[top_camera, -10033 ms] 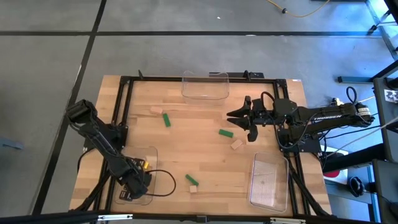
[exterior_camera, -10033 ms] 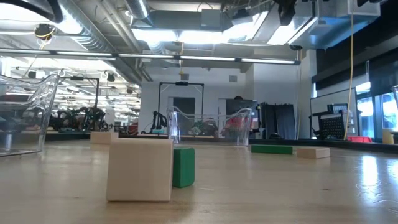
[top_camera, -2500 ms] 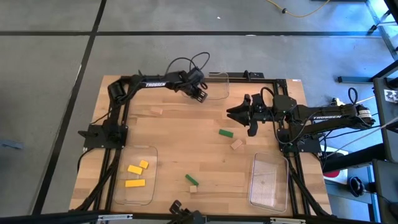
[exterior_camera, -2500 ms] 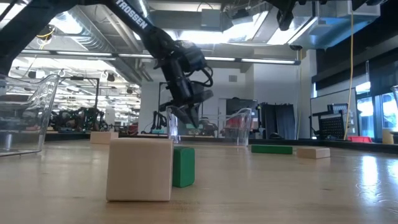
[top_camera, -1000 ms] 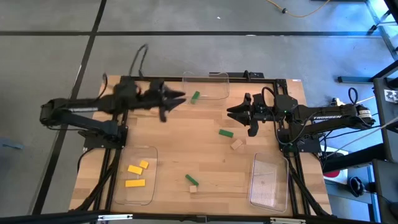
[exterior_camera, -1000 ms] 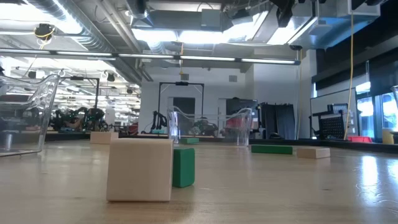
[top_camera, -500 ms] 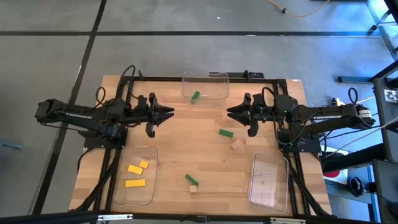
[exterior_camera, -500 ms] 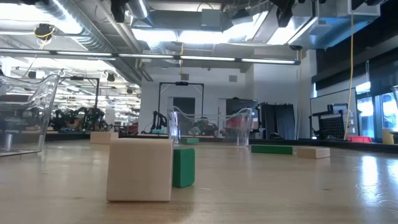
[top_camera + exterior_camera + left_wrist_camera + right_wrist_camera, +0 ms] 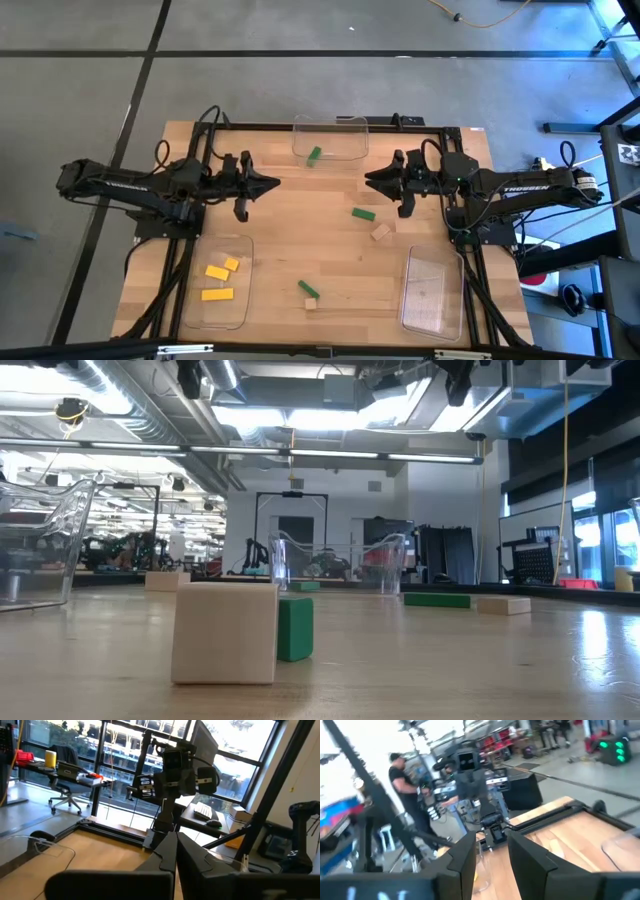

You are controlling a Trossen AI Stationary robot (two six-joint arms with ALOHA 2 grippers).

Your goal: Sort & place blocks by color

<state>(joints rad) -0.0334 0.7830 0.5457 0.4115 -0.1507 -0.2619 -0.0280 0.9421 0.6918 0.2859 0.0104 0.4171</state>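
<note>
My left gripper (image 9: pixel 272 183) hovers shut over the table's far left part, holding nothing; its fingers (image 9: pixel 175 854) meet in the left wrist view. Opposite it, my right gripper (image 9: pixel 371 179) hangs open and empty over the far right part. One green block (image 9: pixel 314 155) lies in the far clear tray (image 9: pixel 330 128). Three yellow blocks (image 9: pixel 217 272) lie in the near-left tray (image 9: pixel 240 300). On the bare wood lie a green block (image 9: pixel 363 213), a tan block (image 9: pixel 381 231), and a green (image 9: pixel 308 289) and tan (image 9: pixel 311 303) pair near the front. Another tan block (image 9: pixel 167 580) shows at the far left.
A clear tray (image 9: pixel 432 290) stands at the near right with nothing in it. A black frame (image 9: pixel 300 126) runs along the table's far edge and sides. People and office furniture show in the room beyond the table.
My left gripper has drawn back from the far tray toward the table's left and near side, then come to rest, and its fingers have shut on nothing. The green block has been put into the far tray.
</note>
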